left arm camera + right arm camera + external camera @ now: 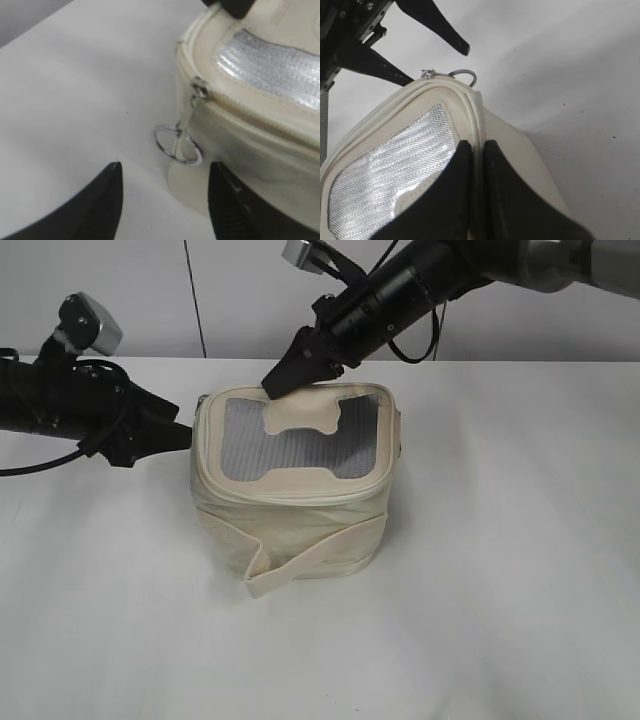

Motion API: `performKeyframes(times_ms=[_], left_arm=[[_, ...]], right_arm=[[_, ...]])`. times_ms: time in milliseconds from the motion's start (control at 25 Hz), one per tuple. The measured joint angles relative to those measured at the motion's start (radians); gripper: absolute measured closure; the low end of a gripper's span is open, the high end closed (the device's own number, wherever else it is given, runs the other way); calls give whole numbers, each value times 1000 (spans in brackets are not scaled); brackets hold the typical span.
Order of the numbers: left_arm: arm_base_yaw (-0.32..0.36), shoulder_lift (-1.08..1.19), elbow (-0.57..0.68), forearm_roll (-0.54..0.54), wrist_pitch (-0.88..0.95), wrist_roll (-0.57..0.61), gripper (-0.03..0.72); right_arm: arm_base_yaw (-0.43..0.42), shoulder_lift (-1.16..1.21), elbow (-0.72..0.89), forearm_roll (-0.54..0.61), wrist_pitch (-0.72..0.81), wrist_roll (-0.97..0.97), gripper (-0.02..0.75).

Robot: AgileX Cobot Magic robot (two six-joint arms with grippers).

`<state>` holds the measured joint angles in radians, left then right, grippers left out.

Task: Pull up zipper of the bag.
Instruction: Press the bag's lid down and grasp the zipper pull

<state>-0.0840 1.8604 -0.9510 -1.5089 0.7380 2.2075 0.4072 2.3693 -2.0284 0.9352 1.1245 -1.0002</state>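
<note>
The cream boxy bag (295, 525) stands mid-table with its grey mesh top (290, 445) up. Its zipper track (240, 102) runs round the top rim. A silver ring pull (178, 145) hangs at the bag's left corner and also shows in the right wrist view (465, 75). My left gripper (165, 172) is open, its black fingers either side of and just short of the ring, beside the bag's left side (180, 435). My right gripper (477, 147) is shut, pinching the bag's top rim at the back edge (285, 380).
The white table (500, 590) surrounds the bag. A cream strap (310, 560) wraps the bag's front and its loose end sticks out at the lower left. A pale wall stands behind the table.
</note>
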Motion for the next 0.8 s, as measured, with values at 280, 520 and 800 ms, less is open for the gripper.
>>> performKeyframes(times_ms=[280, 520, 800], left_arm=[[-1, 10, 0, -50, 3, 48, 260], [-1, 32, -3, -98, 9, 69, 260], [-37, 32, -37, -118, -27, 85, 260]], right_arm=[[0, 0, 0, 0, 0, 4, 692], [0, 0, 0, -1, 0, 7, 692], [0, 0, 0, -3, 1, 9, 692]])
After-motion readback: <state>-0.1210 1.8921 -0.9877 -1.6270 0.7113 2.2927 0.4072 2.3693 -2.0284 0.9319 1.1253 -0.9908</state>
